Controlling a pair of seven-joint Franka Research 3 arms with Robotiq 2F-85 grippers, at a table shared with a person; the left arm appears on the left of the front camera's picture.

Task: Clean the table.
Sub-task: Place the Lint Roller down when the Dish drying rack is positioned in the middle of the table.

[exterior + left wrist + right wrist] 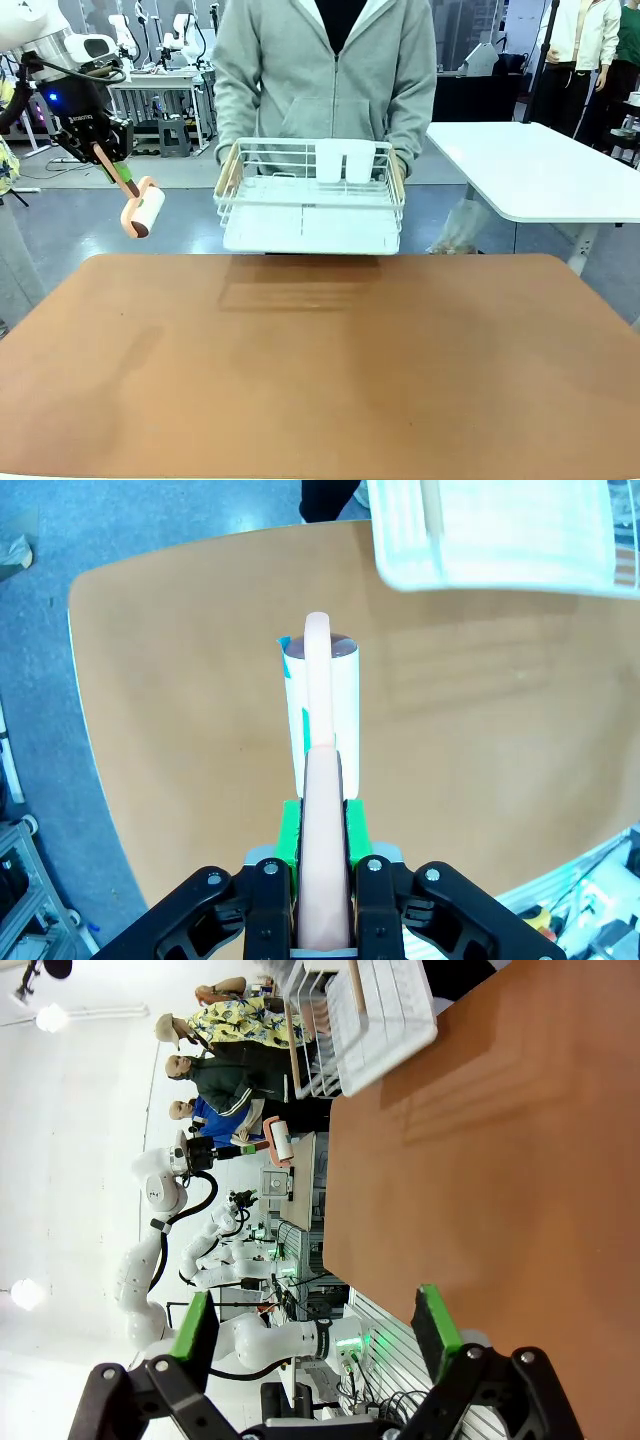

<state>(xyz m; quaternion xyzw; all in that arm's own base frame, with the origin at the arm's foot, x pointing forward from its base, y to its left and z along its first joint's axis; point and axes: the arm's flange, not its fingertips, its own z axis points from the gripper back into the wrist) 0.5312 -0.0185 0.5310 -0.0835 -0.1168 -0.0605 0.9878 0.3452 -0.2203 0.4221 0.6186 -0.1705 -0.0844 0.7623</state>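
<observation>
Your left hand [108,160] clamps lint roller [143,210] handle at 10 o'clock; right hand [318,1345] wide open, empty. Tabletop [320,370] rigid, smooth: press lightly.

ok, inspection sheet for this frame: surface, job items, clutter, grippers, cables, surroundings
Surface: the table, reddish-brown top, bare; no debris visible.
Job's things: lint roller with a peach handle and white roll, held in the air over the table's far left corner, not touching the top.
Clutter: nothing seen on the top; a person holds a white wire rack above the far edge, its shadow on the table.
Grippers: left gripper shut on the lint roller's handle; right gripper open, empty, above the table.
Cables: black cable along the left arm's wrist; nothing on the table.
Surroundings: white-topped table at far right; other robot benches behind.
</observation>
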